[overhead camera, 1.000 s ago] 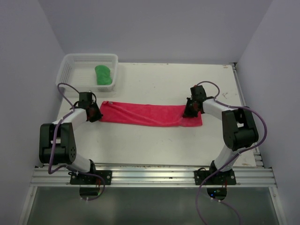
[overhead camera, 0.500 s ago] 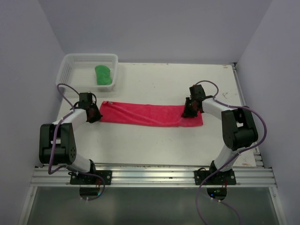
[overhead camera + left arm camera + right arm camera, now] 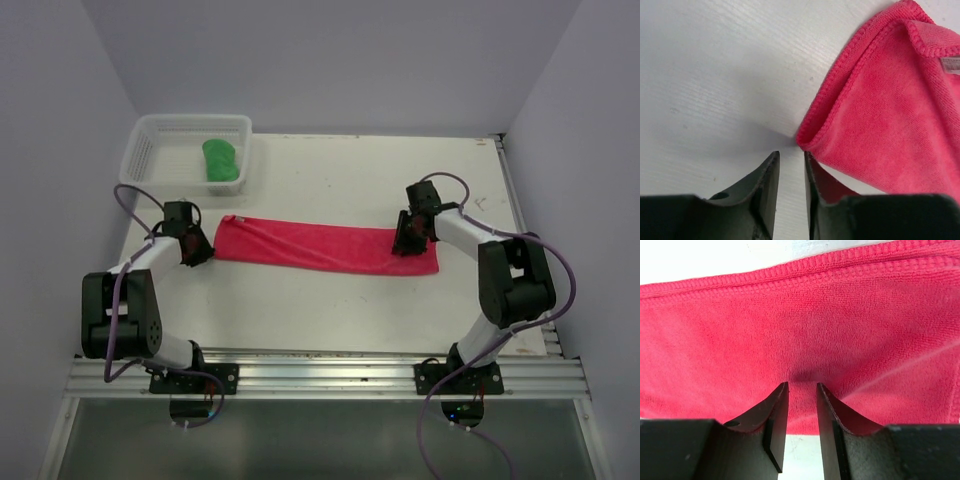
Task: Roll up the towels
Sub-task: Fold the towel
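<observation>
Left hand [image 3: 791, 155] rests narrowly parted beside the pink-red towel [image 3: 890, 115].

From above, the right gripper [image 3: 408, 240] hid part of the right end of the pink-red towel [image 3: 310, 245]. The right wrist view cut that towel off at both sides, and the left wrist view cut it off at right. Beyond its left end, the green towel [image 3: 221, 160] was too small to show its folds.

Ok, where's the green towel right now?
In the top view, the green towel lies bunched inside the white mesh basket at the far left corner of the table, apart from the pink-red towel spread mid-table.
</observation>
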Controlling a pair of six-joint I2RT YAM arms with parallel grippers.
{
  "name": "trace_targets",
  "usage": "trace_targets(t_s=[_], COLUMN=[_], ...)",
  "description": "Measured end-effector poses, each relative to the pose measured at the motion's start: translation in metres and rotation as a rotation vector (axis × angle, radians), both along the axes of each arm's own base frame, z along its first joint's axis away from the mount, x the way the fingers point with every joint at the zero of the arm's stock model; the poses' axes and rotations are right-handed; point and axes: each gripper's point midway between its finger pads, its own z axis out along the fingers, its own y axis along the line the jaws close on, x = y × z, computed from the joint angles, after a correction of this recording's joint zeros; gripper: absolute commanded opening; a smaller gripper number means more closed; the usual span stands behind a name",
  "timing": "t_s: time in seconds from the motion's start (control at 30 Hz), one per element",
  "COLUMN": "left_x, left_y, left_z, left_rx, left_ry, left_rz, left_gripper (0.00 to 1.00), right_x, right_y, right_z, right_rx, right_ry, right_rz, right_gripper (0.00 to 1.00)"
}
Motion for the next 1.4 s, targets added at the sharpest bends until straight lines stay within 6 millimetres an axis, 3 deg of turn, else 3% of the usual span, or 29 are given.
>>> trace_targets(t_s=[0.03,0.07,0.13,0.17,0.27,0.3,0.33,0.47,0.7,1.07,1.2,1.4], left_x=[-0.001,-0.003,-0.004,-0.004,0.003,0.006,0.008,0.011,0.012,0.028,0.028,0.027], left_y=[-0.001,-0.002,-0.004,-0.005,-0.008,-0.009,-0.009,-0.013,-0.016,-0.026,-0.025,-0.018], left_z=[0.002,0.004,0.012,0.017,0.031,0.034,0.034,0.026,0.009,0.013,0.002,-0.002], left_rx=[-0.004,-0.007,-0.016,-0.021,-0.03,-0.032,-0.036,-0.047,-0.066,-0.036,-0.015,0.019], left_ry=[-0.008,-0.019,-0.059,-0.085,-0.153,-0.169,-0.174,-0.165,-0.122,-0.147,-0.11,-0.085], left_rz=[0.001,0.001,-0.002,-0.005,-0.019,-0.024,-0.028,-0.051,-0.066,-0.108,-0.112,-0.091], left_gripper=[0.39,0.53,0.64,0.81,0.96,0.96,0.94,0.71,0.62,0.45,0.38,0.16], right_x=[0.0,0.0,-0.001,0.0,0.0,0.0,0.0,-0.001,-0.002,-0.003,-0.003,-0.004], right_y=[0.0,0.0,-0.001,0.0,0.0,0.0,0.0,-0.001,-0.001,-0.001,-0.001,-0.002], right_z=[0.002,0.004,0.01,0.013,0.018,0.019,0.019,0.018,0.018,0.017,0.017,0.016], right_rx=[0.0,-0.001,0.002,0.003,0.008,0.008,0.007,0.004,0.002,0.0,-0.001,-0.003], right_ry=[-0.004,-0.008,-0.02,-0.027,-0.041,-0.042,-0.042,-0.037,-0.032,-0.032,-0.031,-0.03], right_rz=[0.001,0.002,0.004,0.005,0.007,0.008,0.008,0.013,0.014,0.02,0.021,0.025], right_gripper=[0.33,0.34,0.34,0.34,0.34,0.34,0.34,0.35,0.35,0.35,0.35,0.35])
